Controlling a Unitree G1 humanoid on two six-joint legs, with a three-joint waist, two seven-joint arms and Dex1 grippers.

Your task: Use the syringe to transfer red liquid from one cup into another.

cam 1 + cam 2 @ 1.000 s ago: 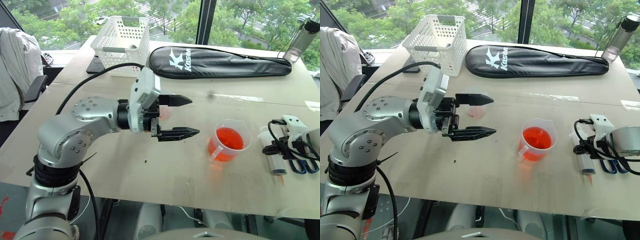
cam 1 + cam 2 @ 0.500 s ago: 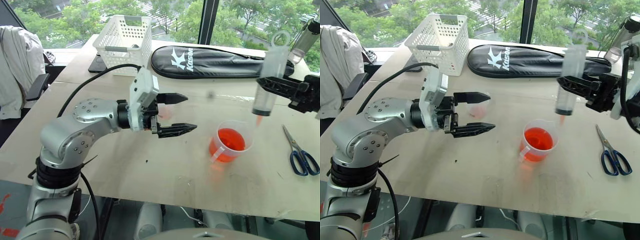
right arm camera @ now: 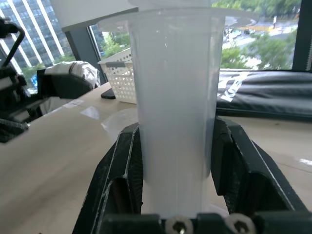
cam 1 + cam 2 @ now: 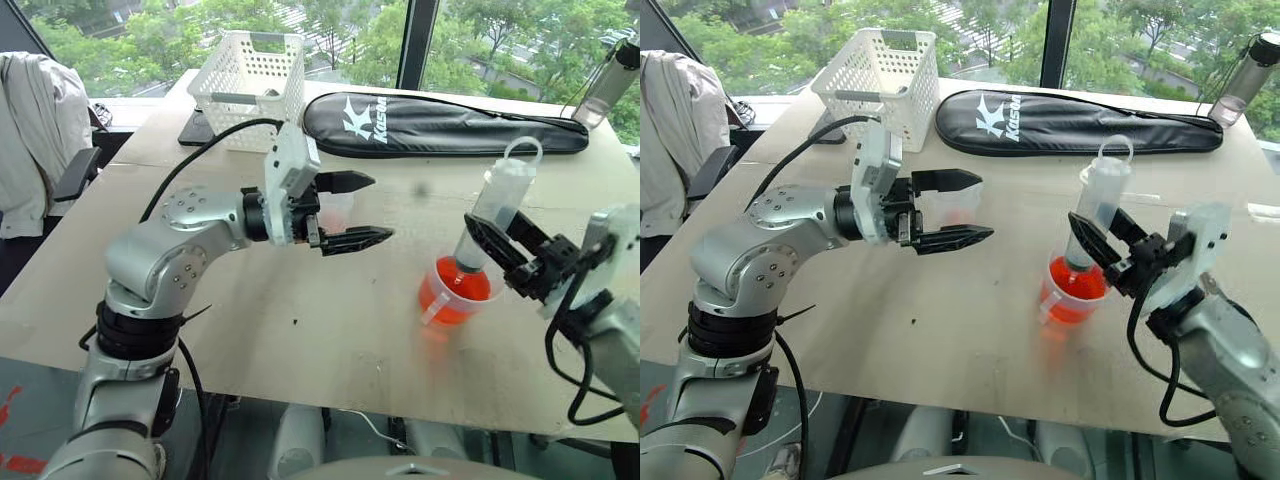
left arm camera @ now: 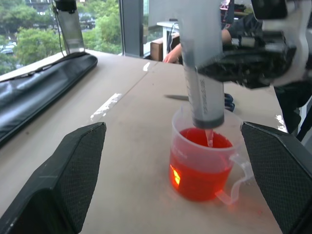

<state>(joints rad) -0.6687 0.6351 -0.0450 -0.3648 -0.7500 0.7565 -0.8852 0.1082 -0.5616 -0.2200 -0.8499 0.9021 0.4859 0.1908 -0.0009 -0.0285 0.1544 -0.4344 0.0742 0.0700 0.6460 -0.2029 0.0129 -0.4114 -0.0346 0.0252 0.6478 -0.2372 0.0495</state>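
The syringe [image 4: 490,215] is clamped in the right gripper [image 4: 497,252], tilted (ring end up), its tip dipped into the handled measuring cup [image 4: 455,290] of red liquid [image 5: 197,165]. The left gripper [image 4: 345,212] is spread wide and empty.

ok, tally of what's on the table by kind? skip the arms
Cups: 2, the handled measuring cup with red liquid and the small handleless cup.
Syringe: 1, held in the right gripper, tip at the measuring cup.
Basket: 1, white.
Racket bag: 1, black.
Bottle: 1.
Scissors: 1.
Dark flat object: 1, by the basket.
Total: 8.
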